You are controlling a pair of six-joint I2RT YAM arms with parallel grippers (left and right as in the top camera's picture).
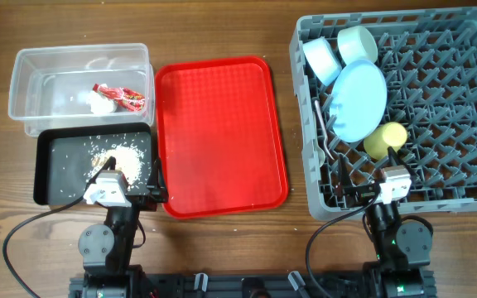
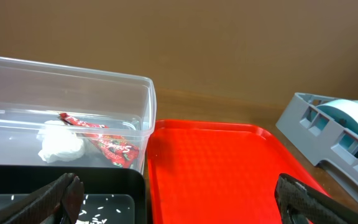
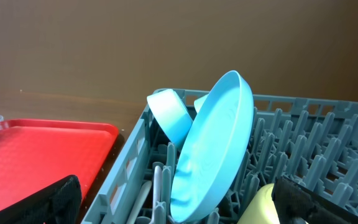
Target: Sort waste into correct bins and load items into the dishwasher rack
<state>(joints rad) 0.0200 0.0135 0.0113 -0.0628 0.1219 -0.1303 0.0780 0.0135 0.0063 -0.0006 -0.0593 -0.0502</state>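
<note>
The red-and-white wrapper [image 1: 127,98] and a white wad [image 1: 99,103] lie in the clear tub [image 1: 31,62]; both show in the left wrist view [image 2: 107,143]. Beige food scraps [image 1: 127,159] lie in the black tray [image 1: 56,141]. The grey rack [image 1: 462,124] holds the pale-blue plate [image 1: 360,101] on edge, two pale bowls [image 1: 322,60] [image 1: 358,43], the yellow cup [image 1: 385,139] and silver cutlery [image 1: 324,132]. My left gripper [image 2: 179,199] is open and empty over the black tray's near edge. My right gripper [image 3: 179,199] is open and empty at the rack's near edge.
A flat red tray [image 1: 218,132] lies between the bins and the rack, with nothing on it. The wooden table [image 1: 222,33] runs all around. Cables trail from both arm bases at the front edge.
</note>
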